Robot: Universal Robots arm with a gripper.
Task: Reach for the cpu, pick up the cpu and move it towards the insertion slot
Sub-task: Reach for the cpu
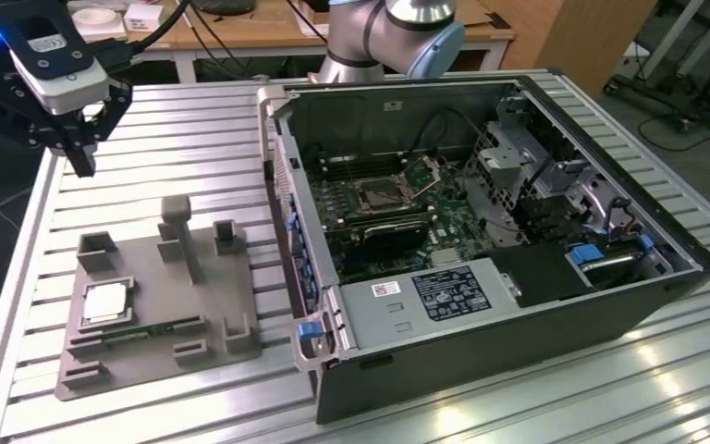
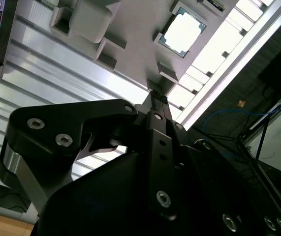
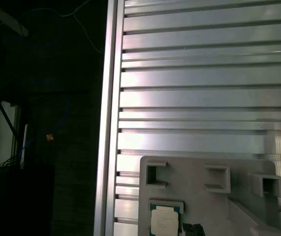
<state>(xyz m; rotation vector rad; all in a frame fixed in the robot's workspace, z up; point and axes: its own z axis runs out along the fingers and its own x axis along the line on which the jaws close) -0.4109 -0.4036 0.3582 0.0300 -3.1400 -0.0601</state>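
The cpu point(image 1: 106, 303) lies flat in its square recess on the grey tray point(image 1: 207, 277), near the tray's edge on the exterior view's left. Its silver top faces up and nothing touches it. Both wrist views look down on it in the same seat point(image 2: 182, 33) point(image 3: 165, 222). Just beside it on the tray lies a green memory stick point(image 1: 145, 331), also untouched.

The gripper point(image 1: 82, 166) hangs above the slatted table point(image 1: 207, 120), beyond the tray's far end and well apart from the cpu. In the second wrist view its fingers point(image 2: 156, 113) look pressed together down to the tip, with no gap between them and nothing held.

The slot point(image 1: 377, 194) sits on the board inside the open case point(image 1: 479, 351), to the exterior view's right of the tray. Its metal flap point(image 1: 427, 174) is raised and the socket appears bare. It is far from both the cpu and the gripper.

As a judgement, the task is at its very start. The reach is barely under way, the cpu has been neither gripped nor lifted, and the whole carry to the slot is left.
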